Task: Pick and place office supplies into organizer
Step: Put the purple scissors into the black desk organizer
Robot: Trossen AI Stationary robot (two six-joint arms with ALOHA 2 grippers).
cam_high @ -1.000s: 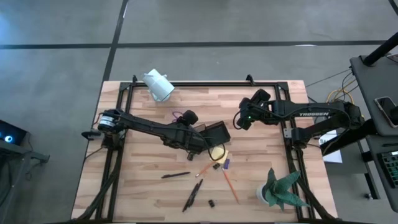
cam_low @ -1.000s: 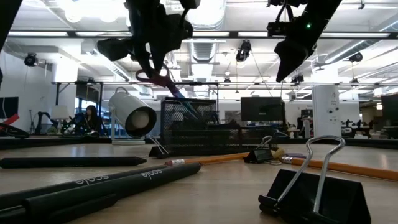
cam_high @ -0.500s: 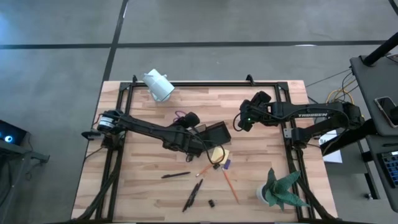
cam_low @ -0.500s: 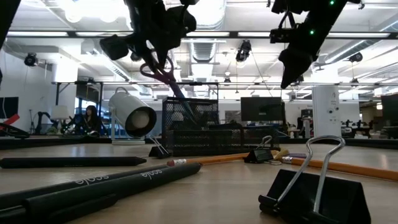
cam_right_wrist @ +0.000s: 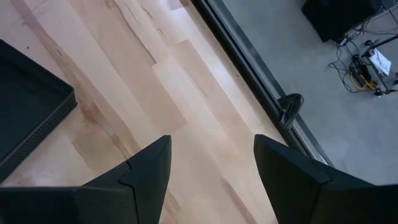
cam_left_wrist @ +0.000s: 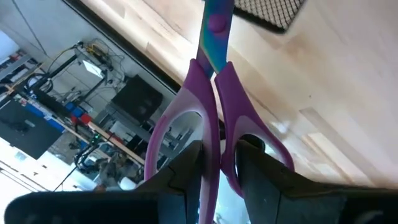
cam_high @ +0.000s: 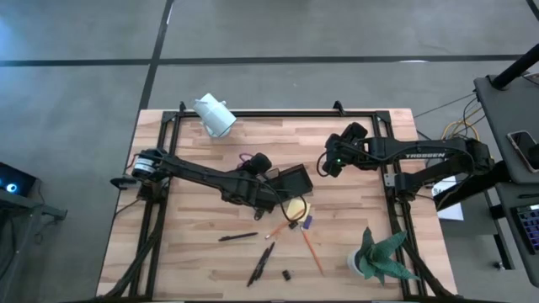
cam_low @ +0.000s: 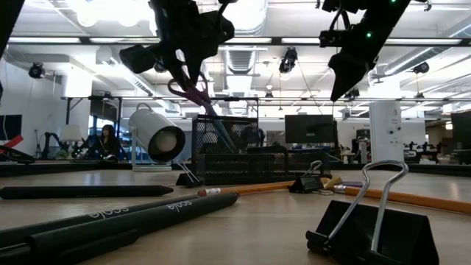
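Behind the pale wood tabletop (cam_high: 354, 223) lies an office floor with desks and ceiling lights. Near its middle stands the organizer (cam_high: 290, 179), a dark mesh box. The purple-handled scissors (cam_left_wrist: 214, 124) hang just above its nine o'clock side, blades pointing down into the mesh in the low view, handles pinched by the left hand (cam_high: 253, 165). Between five and eight o'clock from the box lie the remaining supplies: a yellow sticky-note pad (cam_high: 296, 208), two orange pencils (cam_high: 312, 250), three black pens (cam_high: 253, 252), a purple eraser and small black clips (cam_high: 286, 274). The right hand (cam_high: 328, 164) hovers at three o'clock of the box, fingers half open and empty.

To finish this step well, I judge the blades should be lowered straight into one compartment, clear of the mesh wall, and released only once the tips rest on the bottom.
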